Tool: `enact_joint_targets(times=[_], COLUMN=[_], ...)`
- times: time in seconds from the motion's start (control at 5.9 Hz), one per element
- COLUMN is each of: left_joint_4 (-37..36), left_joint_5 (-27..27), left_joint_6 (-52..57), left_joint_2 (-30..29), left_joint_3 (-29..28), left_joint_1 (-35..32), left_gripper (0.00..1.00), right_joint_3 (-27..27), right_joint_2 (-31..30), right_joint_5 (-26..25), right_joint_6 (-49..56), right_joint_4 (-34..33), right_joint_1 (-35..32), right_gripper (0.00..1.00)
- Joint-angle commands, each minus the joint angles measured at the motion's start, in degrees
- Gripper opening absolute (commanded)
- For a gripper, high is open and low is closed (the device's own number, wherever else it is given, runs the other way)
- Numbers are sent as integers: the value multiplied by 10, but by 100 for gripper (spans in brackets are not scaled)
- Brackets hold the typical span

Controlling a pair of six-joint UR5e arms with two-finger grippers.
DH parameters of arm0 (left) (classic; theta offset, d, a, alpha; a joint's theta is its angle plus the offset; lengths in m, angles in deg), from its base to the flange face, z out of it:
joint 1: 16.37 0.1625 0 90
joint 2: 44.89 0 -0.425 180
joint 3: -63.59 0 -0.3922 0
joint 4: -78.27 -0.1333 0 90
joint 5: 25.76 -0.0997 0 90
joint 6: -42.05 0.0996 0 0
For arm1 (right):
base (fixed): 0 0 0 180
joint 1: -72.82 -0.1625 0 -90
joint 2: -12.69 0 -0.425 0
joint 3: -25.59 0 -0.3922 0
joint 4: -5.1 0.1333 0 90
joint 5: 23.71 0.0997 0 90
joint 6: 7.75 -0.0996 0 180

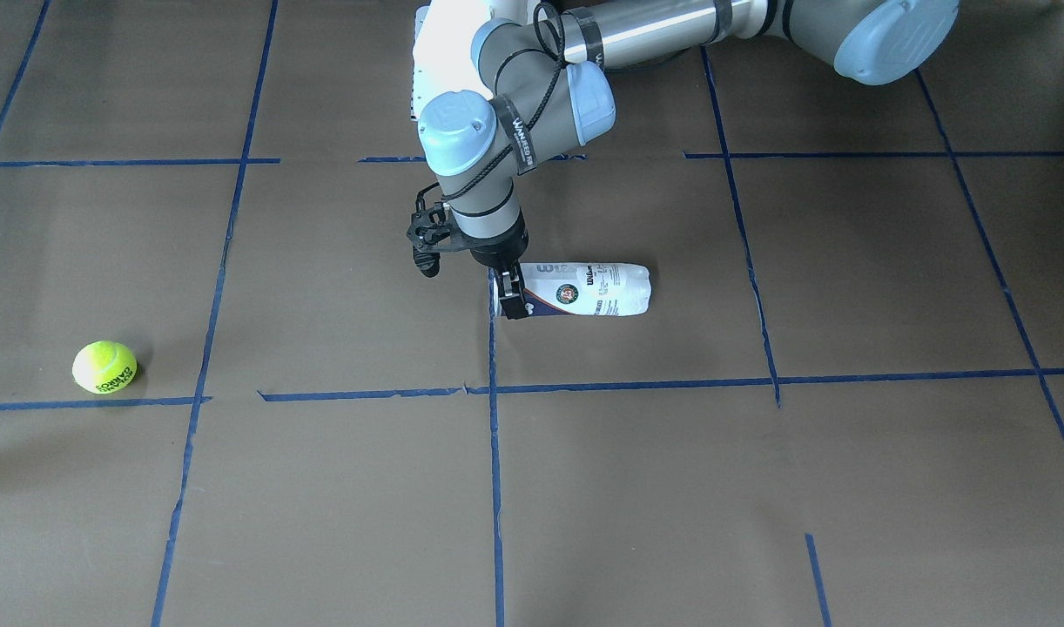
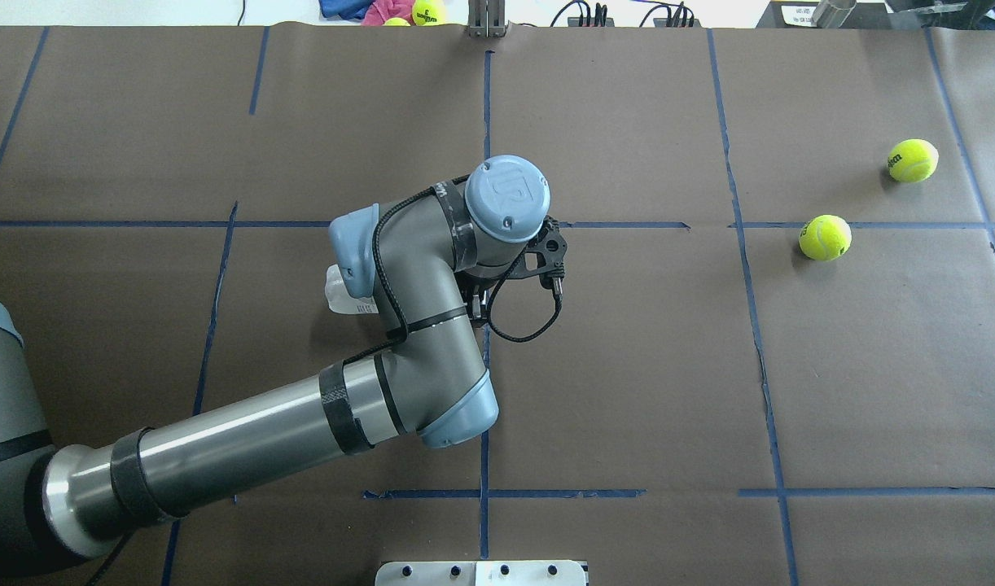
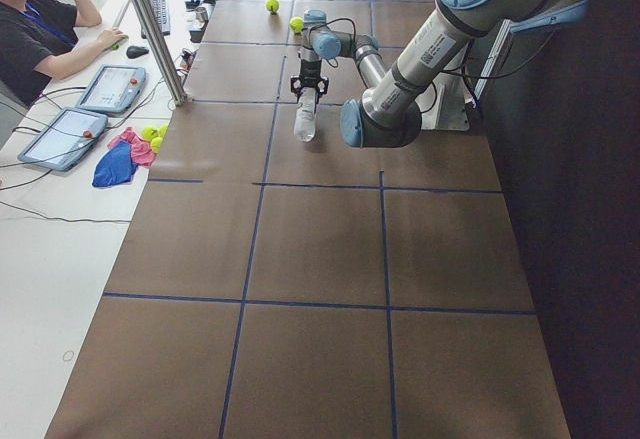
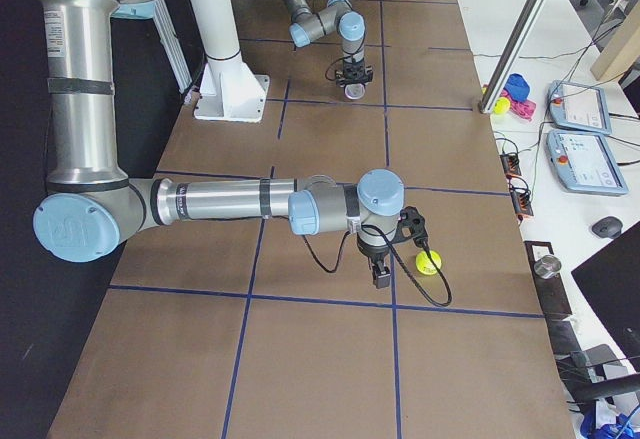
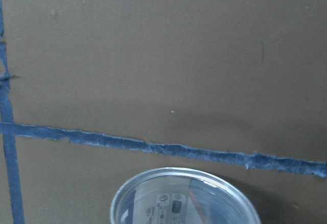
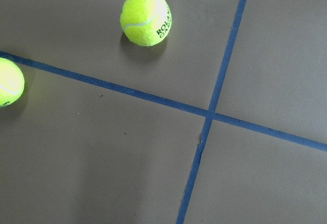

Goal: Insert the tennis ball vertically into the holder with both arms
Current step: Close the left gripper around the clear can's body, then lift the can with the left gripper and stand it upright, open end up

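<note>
From across the table: the left arm [image 1: 488,187] reaches down over the brown table [image 1: 671,488]. The left gripper [image 1: 510,296] is right at the open end of the can [image 1: 597,290], which lies on its side beside a blue tape line [image 1: 494,453]. One black finger crosses the can's wall near the mouth. How wide the jaws stand, and whether they press the can, I cannot tell. The tennis ball [image 1: 104,367] sits well apart, by another tape line.

Overhead: the wrist covers nearly all of the can, and only its closed end peeks out. The tennis ball is far off toward the robot's right, with a second ball [image 2: 913,159] beyond it.

Left side: the can lies flat under the gripper, and an operator [image 3: 30,29] sits at the desk.

Right side: the right arm [image 4: 220,201] stretches out low, and the right gripper [image 4: 382,277] points down. A ball lies just beside it; which of the two, I cannot tell. Gaping or closed, I cannot tell either.

Left wrist: the can's round mouth sits at the bottom edge.

Right wrist: both balls are on the table, with a tape line between them.
</note>
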Motion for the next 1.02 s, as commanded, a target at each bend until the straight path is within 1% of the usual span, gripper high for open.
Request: enact_joint_targets(times=[0.0,0.17,0.34,0.51,0.68,0.85], left_joint_4=[9,86,211,358,495,615], left_joint_5=[74,113,129,129,130,129], left_joint_6=[-14,-59,-122,-192,-233,-279], left_joint_2=[-1,1,17,54,89,120], left_joint_3=[82,109,110,110,108,106], left_joint_1=[-51,-77,-87,-87,-87,-87], left_gripper=[77,78,78,78,78,78], right_joint_3=[0,0,0,0,0,0], right_joint_2=[0,0,0,0,0,0], right_joint_5=[0,0,0,0,0,0], right_joint_6=[0,0,0,0,0,0], right_joint_4=[0,0,0,0,0,0], right_joint_1=[0,0,1,1,1,1], right_gripper=[100,100,100,100,100,100])
